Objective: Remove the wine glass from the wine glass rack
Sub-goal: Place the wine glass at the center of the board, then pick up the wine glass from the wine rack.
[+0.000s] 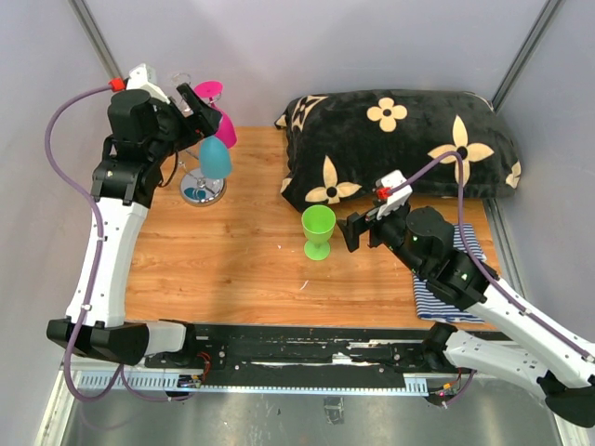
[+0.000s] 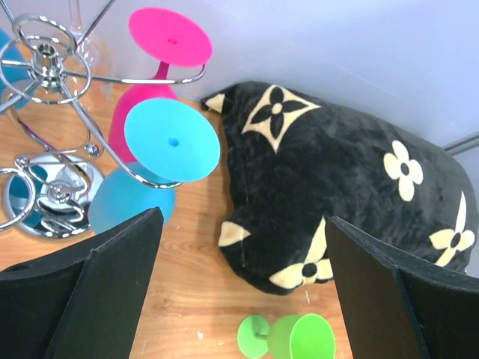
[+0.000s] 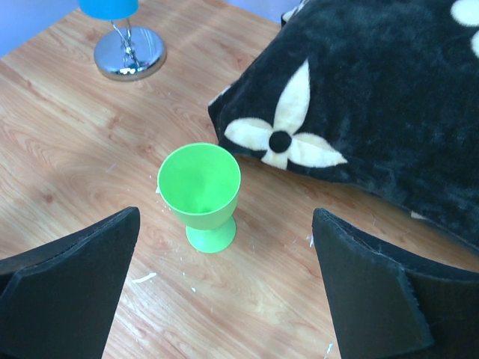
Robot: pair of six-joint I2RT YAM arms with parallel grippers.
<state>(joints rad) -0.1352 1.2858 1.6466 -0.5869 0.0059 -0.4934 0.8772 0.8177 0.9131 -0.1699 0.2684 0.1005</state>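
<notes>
The left gripper (image 2: 241, 217) hung with its jaws spread wide and nothing between them, up at the table's far left corner beside the thin silver wire wine glass rack (image 2: 51, 71) on its round chrome base. The likely trouble was the rack itself. It looked light, so a pull upward or sideways, rather than out along the curled arm, could tip it. A careless close could also pinch the wire together with the glass, or knock the pink plastic wine glass (image 2: 168, 37) hanging just behind.

The turquoise plastic wine glass (image 2: 171, 138) hung upside down on the nearest arm. Its round foot was just ahead of the gripper's left finger, not yet between the jaws.

Farther right, a lime-green plastic goblet (image 1: 318, 230) stood upright on the wooden table (image 1: 232, 269). The right gripper (image 3: 224, 217), likewise spread and empty, hovered near it, well apart from the rack.
</notes>
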